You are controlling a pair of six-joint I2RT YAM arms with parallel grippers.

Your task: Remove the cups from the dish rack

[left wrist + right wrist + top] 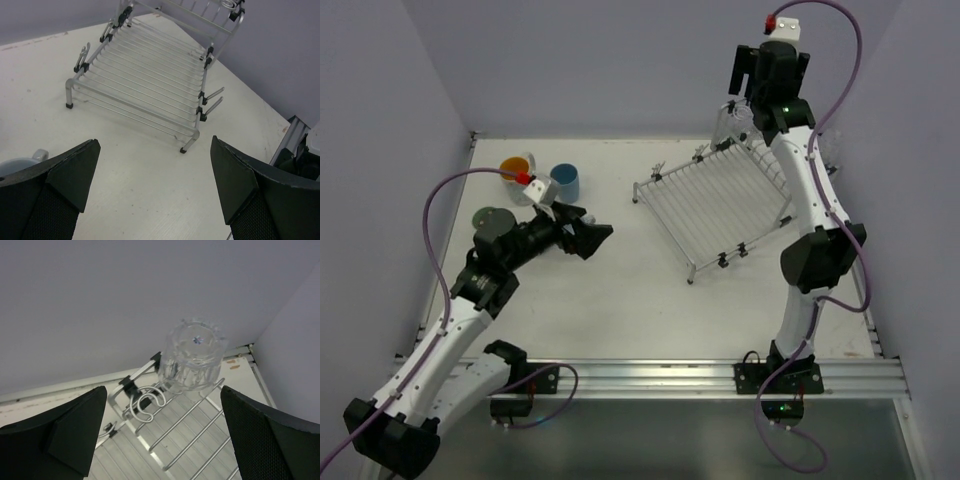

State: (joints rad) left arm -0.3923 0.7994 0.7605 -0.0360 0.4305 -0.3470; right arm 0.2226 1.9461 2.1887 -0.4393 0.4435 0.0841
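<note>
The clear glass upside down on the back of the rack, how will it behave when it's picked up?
The clear glass looks thick-walled: probably rigid, but breakable if dropped. Its glossy ribbed sides may be slippery. It sits inverted on the raised wires of the dish rack, so a sideways push could tip it off.

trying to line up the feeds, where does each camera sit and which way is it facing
Top external: above and behind the arms, looking down at the table; both arms, left hand and right hand show.
Left wrist: on the left arm, looking across the table at the dish rack; its two open fingers frame the bottom.
Right wrist: on the right arm, held high, looking at a clear glass on the rack's raised back; its open fingers show.
Shared: the dish rack appears in all three.
</note>
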